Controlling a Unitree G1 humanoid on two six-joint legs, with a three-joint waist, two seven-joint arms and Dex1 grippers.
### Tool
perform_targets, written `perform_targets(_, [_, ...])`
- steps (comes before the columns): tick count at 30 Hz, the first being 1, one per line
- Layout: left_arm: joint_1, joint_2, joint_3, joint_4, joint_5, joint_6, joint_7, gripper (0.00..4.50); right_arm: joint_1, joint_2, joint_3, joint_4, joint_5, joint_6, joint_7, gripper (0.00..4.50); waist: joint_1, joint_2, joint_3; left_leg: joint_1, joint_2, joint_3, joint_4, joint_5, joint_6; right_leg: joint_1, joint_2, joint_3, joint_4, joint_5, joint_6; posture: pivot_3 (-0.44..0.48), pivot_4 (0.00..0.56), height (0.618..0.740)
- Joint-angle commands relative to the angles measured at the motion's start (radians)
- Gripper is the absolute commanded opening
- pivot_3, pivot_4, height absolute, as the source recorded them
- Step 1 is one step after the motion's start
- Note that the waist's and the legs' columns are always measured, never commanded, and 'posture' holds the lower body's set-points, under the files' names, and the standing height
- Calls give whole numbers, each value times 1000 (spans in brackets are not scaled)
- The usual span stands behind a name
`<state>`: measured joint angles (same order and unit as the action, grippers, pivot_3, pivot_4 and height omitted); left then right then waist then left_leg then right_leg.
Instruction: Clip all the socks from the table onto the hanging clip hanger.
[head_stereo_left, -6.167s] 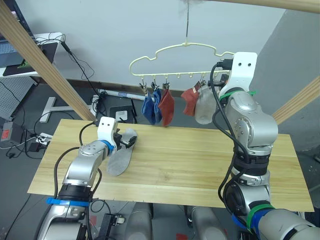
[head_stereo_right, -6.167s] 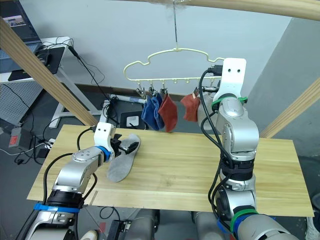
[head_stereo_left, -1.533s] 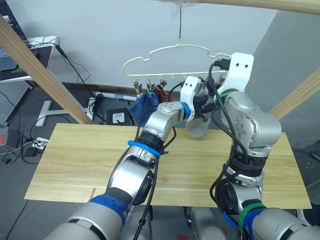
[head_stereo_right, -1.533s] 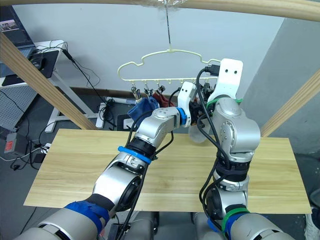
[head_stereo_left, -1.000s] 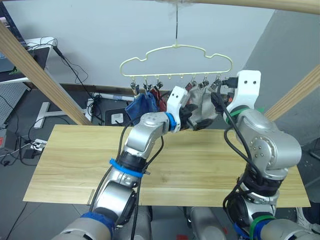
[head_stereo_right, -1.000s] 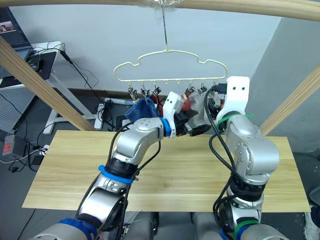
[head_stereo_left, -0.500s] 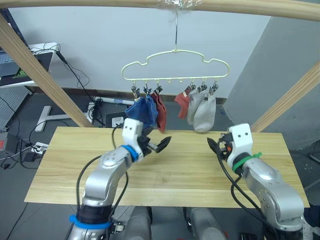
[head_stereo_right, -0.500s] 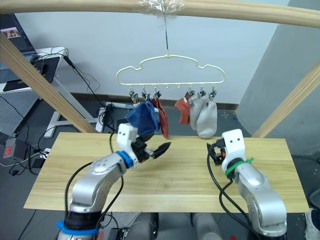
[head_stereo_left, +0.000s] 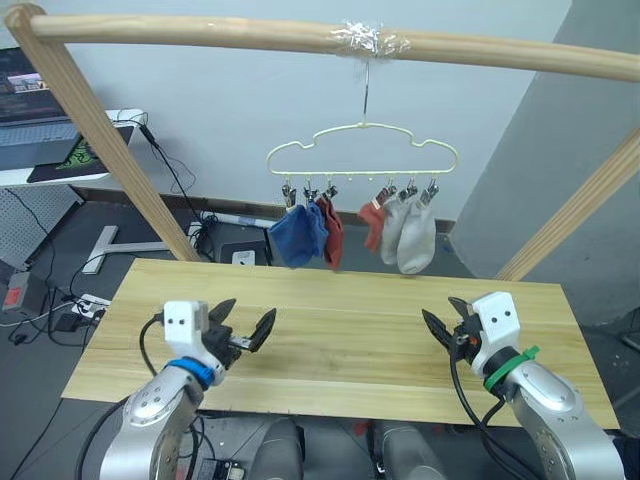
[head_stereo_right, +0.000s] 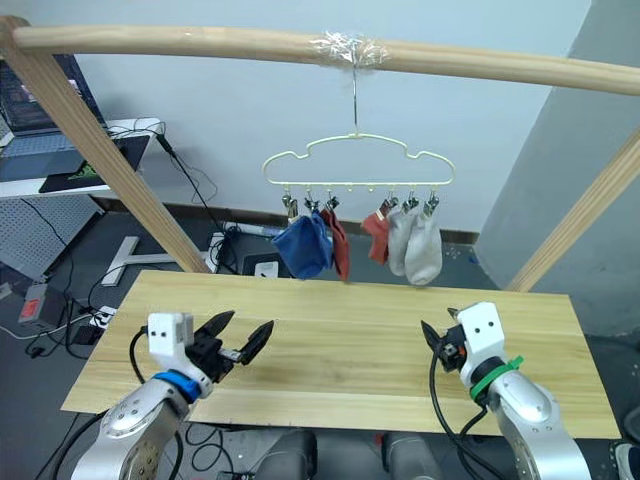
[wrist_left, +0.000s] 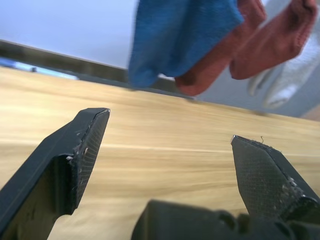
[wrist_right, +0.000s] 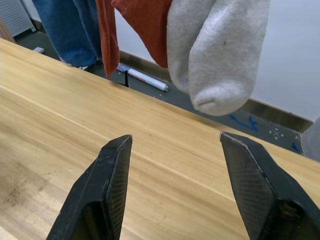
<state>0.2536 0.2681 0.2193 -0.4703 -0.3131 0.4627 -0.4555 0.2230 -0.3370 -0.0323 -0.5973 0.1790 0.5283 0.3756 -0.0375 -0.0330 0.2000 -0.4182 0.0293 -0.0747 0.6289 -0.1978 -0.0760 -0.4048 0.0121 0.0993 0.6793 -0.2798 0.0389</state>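
The pale-yellow clip hanger (head_stereo_left: 362, 150) hangs by its hook from the pole. The socks are clipped along it: blue socks (head_stereo_left: 298, 235) on the left, a red one (head_stereo_left: 333, 230) beside them, then another red one (head_stereo_left: 373, 222) and two grey ones (head_stereo_left: 415, 240). My left gripper (head_stereo_left: 245, 322) is open and holds nothing, low over the near left of the table (head_stereo_left: 350, 345). My right gripper (head_stereo_left: 443, 320) is open too, low over the near right. In the wrist views the left gripper (wrist_left: 170, 150) and the right gripper (wrist_right: 175, 165) face the hanging socks across bare planks.
A thick wooden pole (head_stereo_left: 300, 35) spans the top, carried by slanted wooden posts at the left (head_stereo_left: 120, 160) and right (head_stereo_left: 570, 215). A desk with a laptop (head_stereo_left: 40, 150) and floor cables lie behind the table's left end.
Both arms have drawn back from the hanger to the table's near edge, the right one furthest. The grey sock seen earlier on the table now hangs clipped. The camera has tilted up.
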Motion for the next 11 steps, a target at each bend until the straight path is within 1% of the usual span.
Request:
perform_targets(1, [39,-6,17,-53,-21,-40,14,4478,15,-15,-9,3,3,-55,18,2902,5,-1,-6,0,0,0,0,0,0,0,0,0,0,0,0,76,120,740])
perform_targets(6, [74,-25,4,-51,-18,-73,34,4478,16,-23,-10,16,9,-56,23,2902,9,0,-15,1,0,1,0,0,0,0,0,0,0,0,0,78,118,740])
perform_targets(11, [74,-37,6,-46,-32,-105,32,4478,11,-24,-8,20,12,-49,25,2902,9,0,-23,1,0,1,0,0,0,0,0,0,0,0,0,76,116,740])
